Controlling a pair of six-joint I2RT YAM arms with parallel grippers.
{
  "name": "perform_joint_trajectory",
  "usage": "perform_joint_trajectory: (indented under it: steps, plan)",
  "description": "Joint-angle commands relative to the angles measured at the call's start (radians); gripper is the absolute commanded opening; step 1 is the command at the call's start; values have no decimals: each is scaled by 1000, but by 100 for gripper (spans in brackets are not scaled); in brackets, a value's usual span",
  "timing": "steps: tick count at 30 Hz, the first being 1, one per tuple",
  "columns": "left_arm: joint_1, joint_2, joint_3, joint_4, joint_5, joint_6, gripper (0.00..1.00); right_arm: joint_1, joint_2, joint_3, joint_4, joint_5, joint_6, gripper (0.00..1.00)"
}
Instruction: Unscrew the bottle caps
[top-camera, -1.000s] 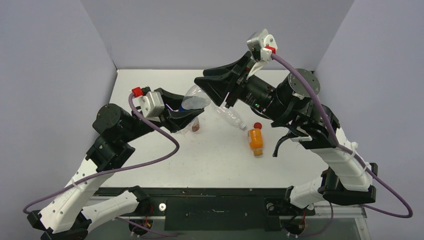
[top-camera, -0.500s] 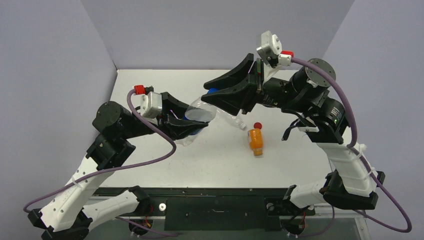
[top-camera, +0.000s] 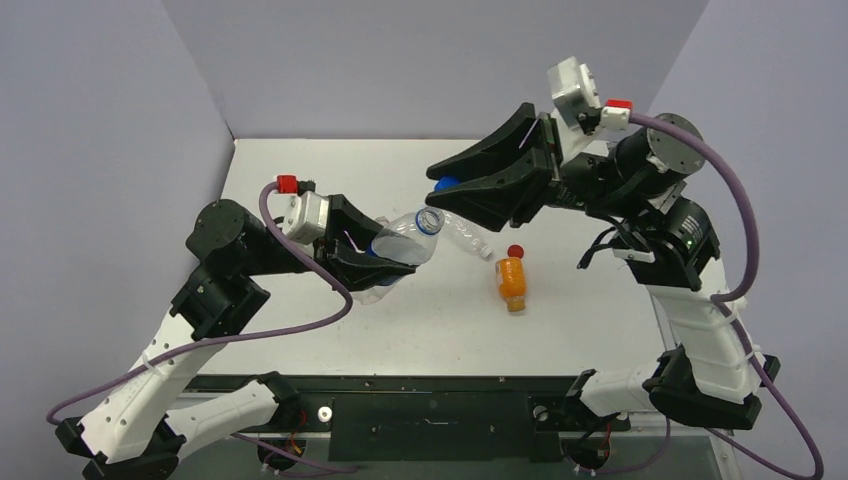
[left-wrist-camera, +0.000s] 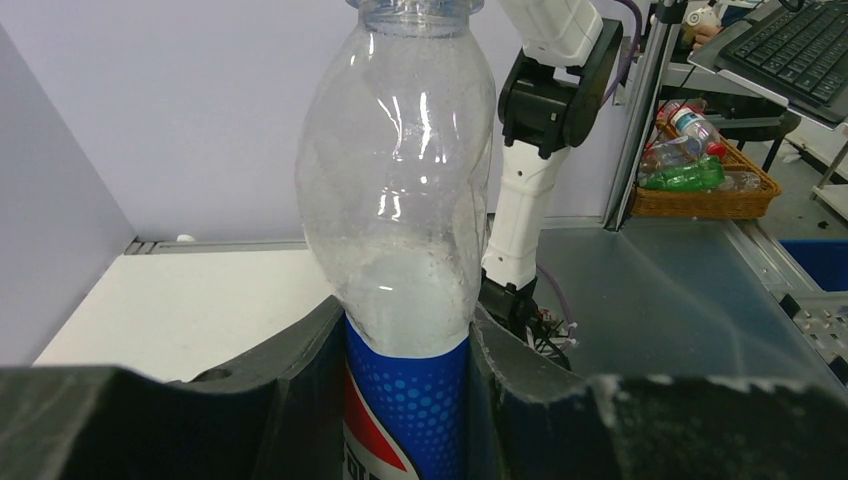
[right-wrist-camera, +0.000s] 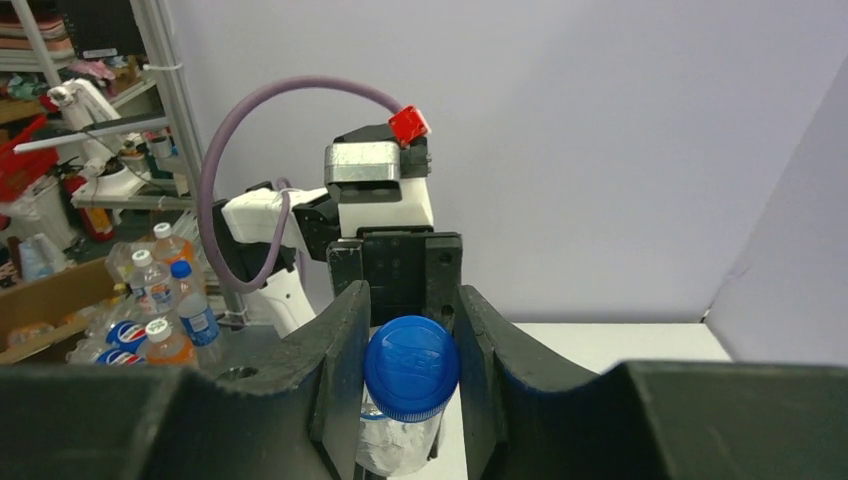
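Between the right jaws sits a round blue plastic cap.

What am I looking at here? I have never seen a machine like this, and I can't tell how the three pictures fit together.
These are two robot arms, left and right, bolted at the near edge of a white table. One picture comes from a camera above and behind them. The other two come from a camera on each wrist, looking out along that arm's gripper. The left gripper is shut on a Pepsi bottle whose mouth is open. The right gripper is shut on the blue cap, which is off the bottle. On the table lie a clear bottle and an orange bottle with a red cap at its far end.
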Motion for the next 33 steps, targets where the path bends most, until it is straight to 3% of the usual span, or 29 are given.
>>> perform_joint_trajectory:
  steps: [1, 3, 7, 9, 11, 13, 18, 23, 33]
  plan:
    - [9, -30, -21, 2, 21, 32, 0, -66, -67, 6, 104, 4, 38, 0]
    - [12, -44, -33, -1, -1, 60, 0, -116, -93, -39, 103, 84, 45, 0]
    - [13, -66, -62, -28, -45, 122, 0, -288, -164, -226, 87, 417, 112, 0]
    - [12, -78, -79, -28, -88, 143, 0, -363, -172, -335, 39, 634, 152, 0]
    - [12, -88, -97, -14, -171, 140, 0, -409, -183, -465, -16, 1027, 197, 0]
    - [13, -101, -117, 10, -241, 130, 0, -455, -195, -615, -2, 1161, 215, 0]
    - [25, -107, -128, 6, -280, 143, 0, -513, -130, -860, 5, 1275, 272, 0]
    - [30, -108, -132, 2, -254, 144, 0, -583, -60, -1090, 124, 1329, 381, 3]
    - [36, -101, -108, -21, -243, 160, 0, -599, 170, -1214, 269, 1252, 518, 0]
